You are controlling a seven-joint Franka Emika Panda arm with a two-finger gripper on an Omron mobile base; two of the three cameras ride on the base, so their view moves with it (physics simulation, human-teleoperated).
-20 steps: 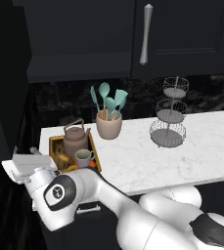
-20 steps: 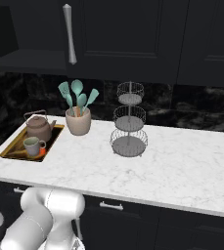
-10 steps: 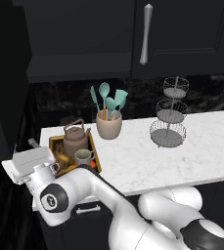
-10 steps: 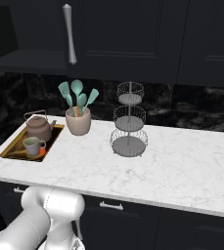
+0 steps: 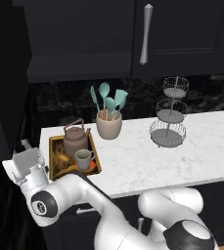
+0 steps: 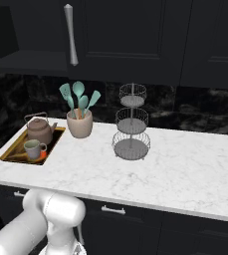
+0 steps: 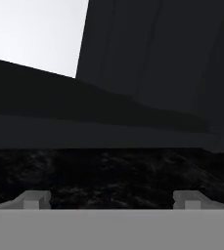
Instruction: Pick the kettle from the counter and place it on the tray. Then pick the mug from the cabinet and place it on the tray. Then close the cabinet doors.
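The black cabinet (image 5: 108,39) hangs above the bench (image 6: 185,169), its right door (image 6: 125,35) shut with a long silver bar handle (image 6: 71,35), while on the left an open bay with a shelf (image 5: 79,73) shows and a dark panel (image 5: 6,73) stands out at the far left edge. The white marble bench runs wide, and at its left end sits the gold-rimmed tray (image 5: 52,156). On the tray stands the kettle (image 5: 76,140), squat and brownish with an arched handle, and just in front of it the small grey-beige mug (image 5: 83,158) with a pale green inside. Beside the tray is a beige crock (image 5: 108,126) holding teal utensils, and further right a three-tier wire stand (image 5: 168,114). The end effector (image 7: 112,199) is off the bench's left end, low and to the left of the tray, well apart from kettle and mug; its fingertips (image 7: 34,199) stand wide apart with nothing between them, facing dark cabinet surfaces.
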